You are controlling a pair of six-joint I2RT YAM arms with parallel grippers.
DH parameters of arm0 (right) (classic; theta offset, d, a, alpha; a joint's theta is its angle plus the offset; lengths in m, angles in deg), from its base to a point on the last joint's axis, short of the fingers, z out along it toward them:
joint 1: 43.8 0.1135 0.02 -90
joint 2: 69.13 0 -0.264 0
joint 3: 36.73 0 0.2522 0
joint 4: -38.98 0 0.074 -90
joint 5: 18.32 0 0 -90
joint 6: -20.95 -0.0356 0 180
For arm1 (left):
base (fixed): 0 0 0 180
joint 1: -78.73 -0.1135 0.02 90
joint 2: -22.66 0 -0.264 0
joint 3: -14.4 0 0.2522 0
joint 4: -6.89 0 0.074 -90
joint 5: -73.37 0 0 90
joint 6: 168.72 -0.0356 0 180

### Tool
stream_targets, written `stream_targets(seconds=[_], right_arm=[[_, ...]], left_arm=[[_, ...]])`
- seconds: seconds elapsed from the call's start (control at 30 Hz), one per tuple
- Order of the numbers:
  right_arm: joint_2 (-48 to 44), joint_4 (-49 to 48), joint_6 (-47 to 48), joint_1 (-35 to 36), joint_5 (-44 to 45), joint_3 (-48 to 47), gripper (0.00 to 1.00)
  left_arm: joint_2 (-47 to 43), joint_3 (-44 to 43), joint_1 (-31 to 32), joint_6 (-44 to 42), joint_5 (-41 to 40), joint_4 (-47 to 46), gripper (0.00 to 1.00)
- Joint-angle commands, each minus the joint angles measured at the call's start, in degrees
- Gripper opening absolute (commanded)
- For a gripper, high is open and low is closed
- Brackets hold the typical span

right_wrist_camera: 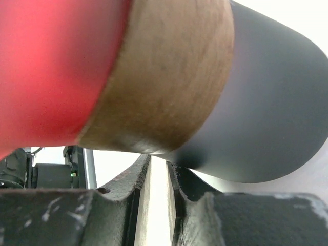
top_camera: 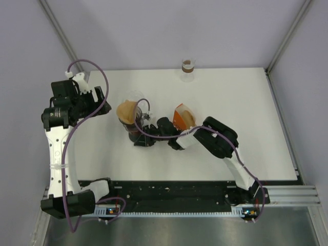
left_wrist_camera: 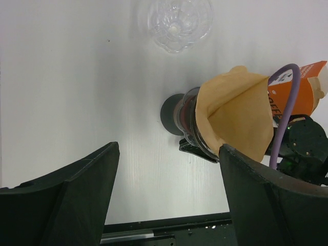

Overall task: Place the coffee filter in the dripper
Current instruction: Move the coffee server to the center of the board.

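The coffee filter (left_wrist_camera: 236, 115), a tan paper cone, sits in the mouth of the dripper (left_wrist_camera: 185, 117) with much of it standing out above the rim. The dripper is in the left half of the worktop (top_camera: 230, 102), about midway between the near and far edges. The right gripper (right_wrist_camera: 159, 166) lies low against the dripper's side. Its fingers (right_wrist_camera: 128, 189) are drawn nearly together with only a thin slit between them, and nothing can be seen in that slit. The dripper's wooden collar and dark base fill the right wrist view just above them. A purple cable (left_wrist_camera: 284, 102) from that arm arches close past the filter. An orange packet (top_camera: 180, 117) stands just beside the arm, near the middle of the worktop. A clear glass piece (left_wrist_camera: 179, 20) rests near the dripper on its far side, apart from it. A small jar (top_camera: 188, 69) stands at the far edge, well apart. The left gripper (top_camera: 95, 100) hangs above the left edge, its fingers spread wide and holding nothing.
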State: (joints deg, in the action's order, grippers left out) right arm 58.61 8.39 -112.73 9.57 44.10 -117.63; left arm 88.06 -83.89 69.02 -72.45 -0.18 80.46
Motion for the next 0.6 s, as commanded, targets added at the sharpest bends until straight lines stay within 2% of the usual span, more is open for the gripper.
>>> stream_targets(seconds=[0.0,0.57], right_arm=[[3.2,0.9,1.7,-0.8,-3.1,-5.3,0.16],[14.7,7.1,-1.1,-0.9,-8.7,-24.9,0.13]], left_arm=[[-0.6,-2.4,-0.3,-0.5,-0.8,-0.4,0.84],[0.2,-7.1,-0.3,-1.1,-1.2,1.5,0.85]])
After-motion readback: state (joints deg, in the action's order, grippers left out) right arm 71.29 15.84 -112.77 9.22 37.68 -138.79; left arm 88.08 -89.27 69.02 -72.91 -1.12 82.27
